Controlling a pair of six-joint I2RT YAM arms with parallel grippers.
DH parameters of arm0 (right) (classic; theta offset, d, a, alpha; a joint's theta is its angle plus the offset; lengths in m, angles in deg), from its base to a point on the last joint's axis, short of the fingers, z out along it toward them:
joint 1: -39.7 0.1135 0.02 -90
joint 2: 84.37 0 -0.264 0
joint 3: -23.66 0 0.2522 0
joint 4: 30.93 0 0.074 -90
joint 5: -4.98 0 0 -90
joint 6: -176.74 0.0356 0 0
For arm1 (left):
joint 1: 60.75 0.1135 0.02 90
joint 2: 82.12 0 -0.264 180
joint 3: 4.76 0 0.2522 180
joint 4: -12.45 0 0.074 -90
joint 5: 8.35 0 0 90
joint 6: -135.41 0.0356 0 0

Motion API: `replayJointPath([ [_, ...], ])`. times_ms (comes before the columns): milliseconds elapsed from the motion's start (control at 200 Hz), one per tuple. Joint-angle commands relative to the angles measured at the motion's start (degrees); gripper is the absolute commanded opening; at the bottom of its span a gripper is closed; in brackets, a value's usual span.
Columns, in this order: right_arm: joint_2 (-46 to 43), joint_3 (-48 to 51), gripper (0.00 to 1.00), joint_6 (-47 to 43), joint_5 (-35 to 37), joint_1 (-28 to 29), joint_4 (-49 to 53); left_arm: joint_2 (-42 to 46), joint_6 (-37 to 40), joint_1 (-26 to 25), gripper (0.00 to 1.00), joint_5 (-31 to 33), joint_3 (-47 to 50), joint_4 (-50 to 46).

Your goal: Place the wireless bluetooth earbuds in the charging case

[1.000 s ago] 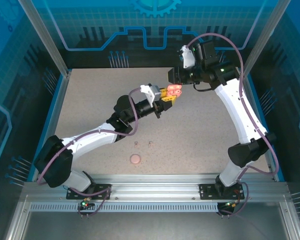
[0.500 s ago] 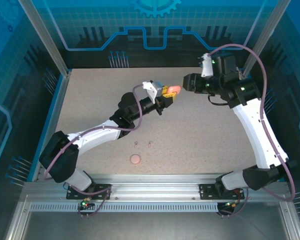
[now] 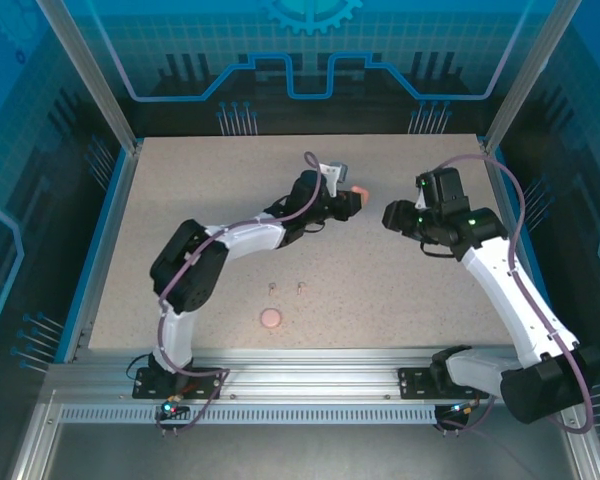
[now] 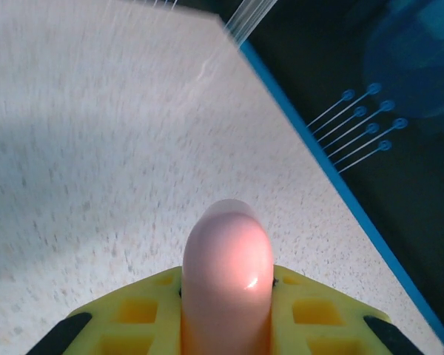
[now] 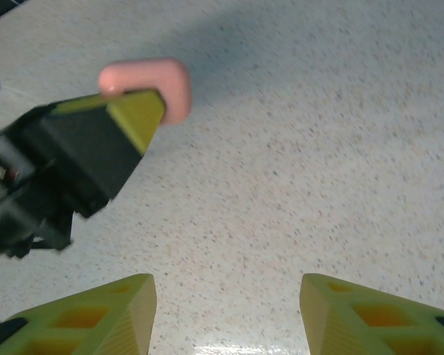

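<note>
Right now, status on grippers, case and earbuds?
Left gripper shut on pink charging case. Right gripper open, empty, apart from it. Two earbuds loose on table, unobstructed.

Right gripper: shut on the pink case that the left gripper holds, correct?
No. The right gripper is open and apart from the pink case, per the right wrist view. The left gripper does hold it.
</note>
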Motion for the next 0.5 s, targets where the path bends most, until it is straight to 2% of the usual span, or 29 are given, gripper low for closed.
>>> replayJointPath([
  [0, -1.8, 2.2, 0.57, 1.4, 2.2, -0.3, -3.2, -6.0, -12.1, 0.1, 0.0, -3.9, -8.3, -9.8],
  [165, -1.5, 3.8, 0.61, 0.9, 3.0, -0.4, -4.8, -15.4, -17.9, 0.2, 0.0, -6.1, -20.4, -18.7],
  [495, -0.4, 4.3, 0.64, -0.7, 1.3, -1.3, -6.2, -31.2, -25.4, 0.4, 0.02, -5.1, -46.8, -42.3],
])
